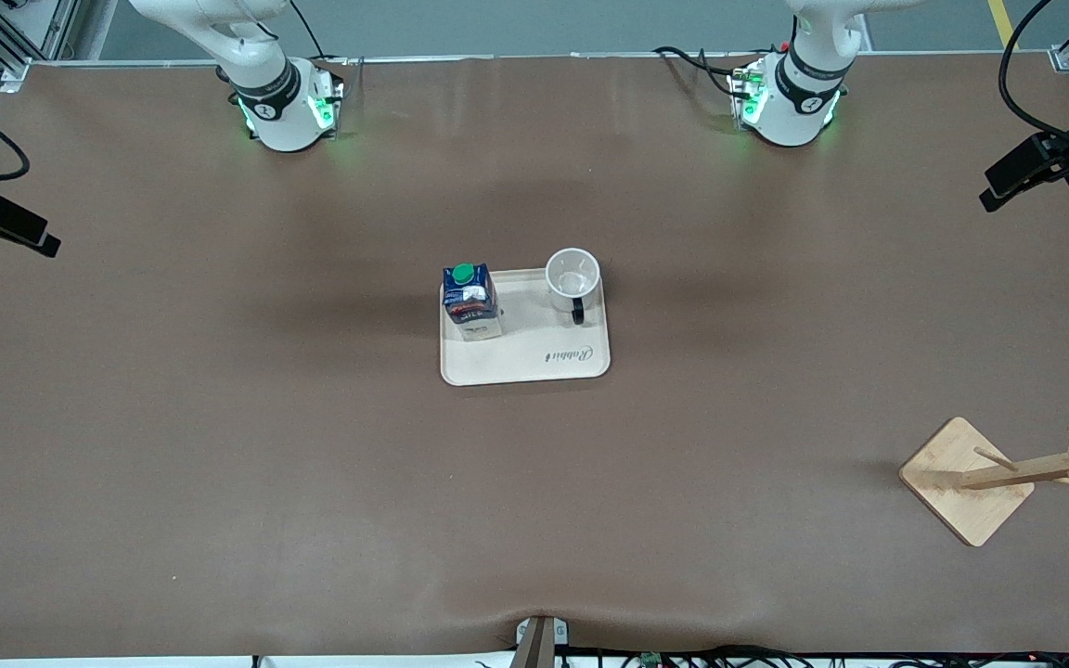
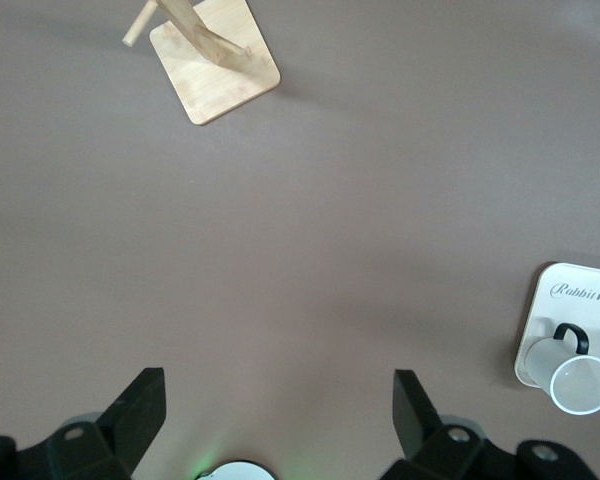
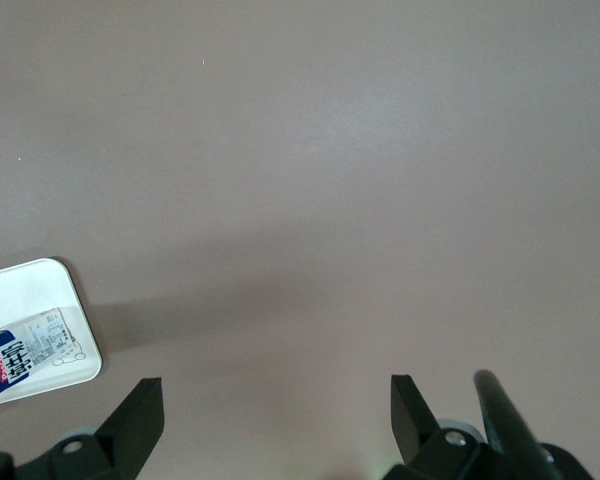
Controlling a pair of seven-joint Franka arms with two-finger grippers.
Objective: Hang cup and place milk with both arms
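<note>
A white cup (image 1: 573, 276) with a black loop handle stands upright on a cream tray (image 1: 534, 362) in the middle of the table; the left wrist view shows the cup (image 2: 580, 380) too. Beside it on the same tray, toward the right arm's end, stands the dark-blue milk (image 1: 470, 299) carton with a green cap; the right wrist view catches a corner of the milk (image 3: 20, 362). My left gripper (image 2: 280, 405) is open high over bare table. High over bare table too, my right gripper (image 3: 277, 410) is open and holds nothing. In the front view both grippers are at the side edges.
A wooden cup rack (image 1: 1008, 473) on a square base sits near the left arm's end, close to the front camera; the rack (image 2: 212, 55) appears in the left wrist view as well. My black grippers hang high at both table ends.
</note>
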